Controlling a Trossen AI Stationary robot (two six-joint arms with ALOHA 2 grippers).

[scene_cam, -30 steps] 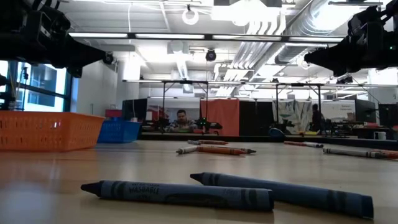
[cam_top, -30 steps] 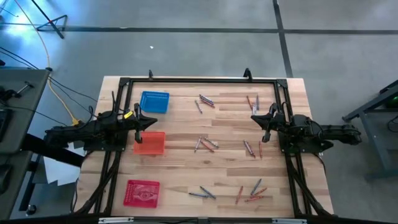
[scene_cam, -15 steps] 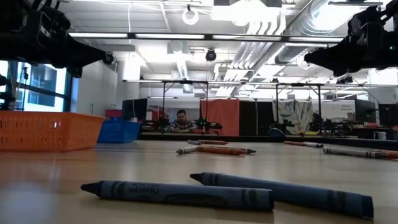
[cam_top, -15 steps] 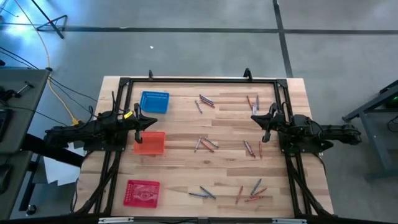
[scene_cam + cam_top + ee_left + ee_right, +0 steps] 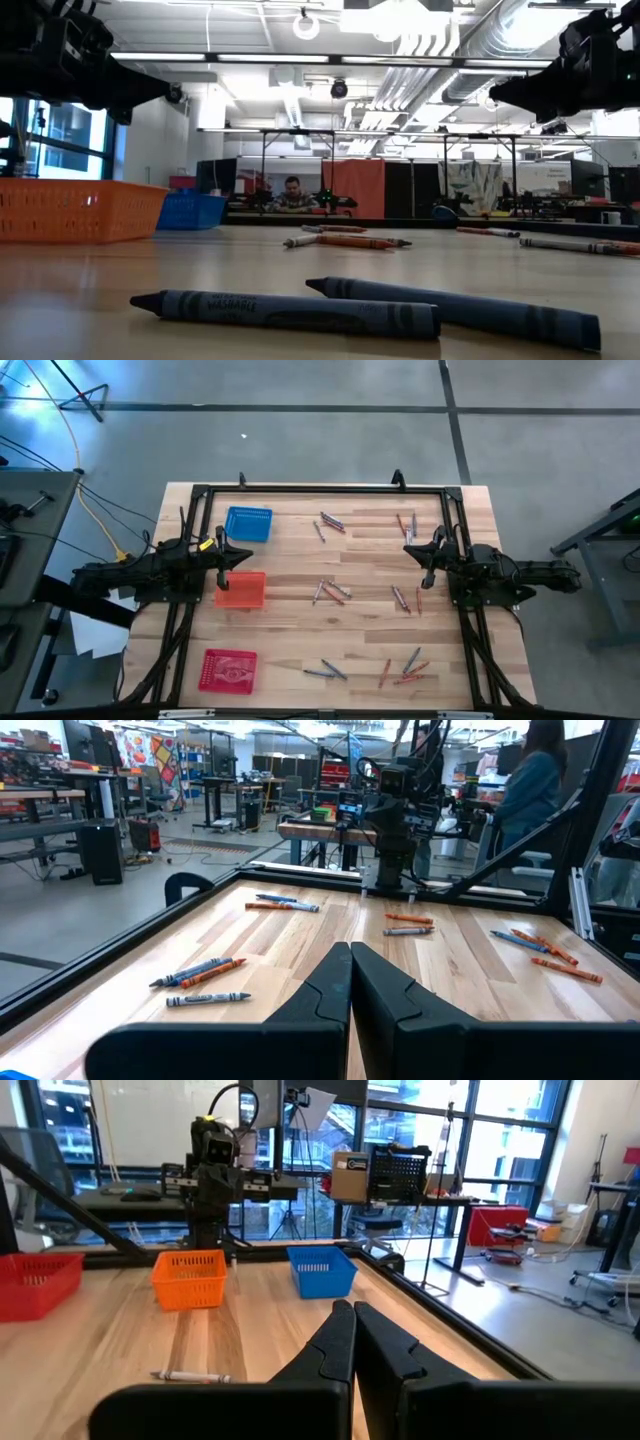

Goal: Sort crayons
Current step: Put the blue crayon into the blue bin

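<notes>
Both claws clenched and empty, crayons loose on the worktop.

From above I see three baskets down the left side — blue basket (image 5: pixel 248 524) toward the far edge, orange basket (image 5: pixel 241 590) mid-way, red basket (image 5: pixel 229 669) at the near-left corner; what they hold I can't make out. The crayons (image 5: pixel 332 591) lie scattered across the middle and right. The left claw (image 5: pixel 222 567) hovers at the orange basket, the right claw (image 5: pixel 428 565) near the right edge — fingers pressed together in both wrist views. Only the low view shows a person beyond the far edge.
</notes>
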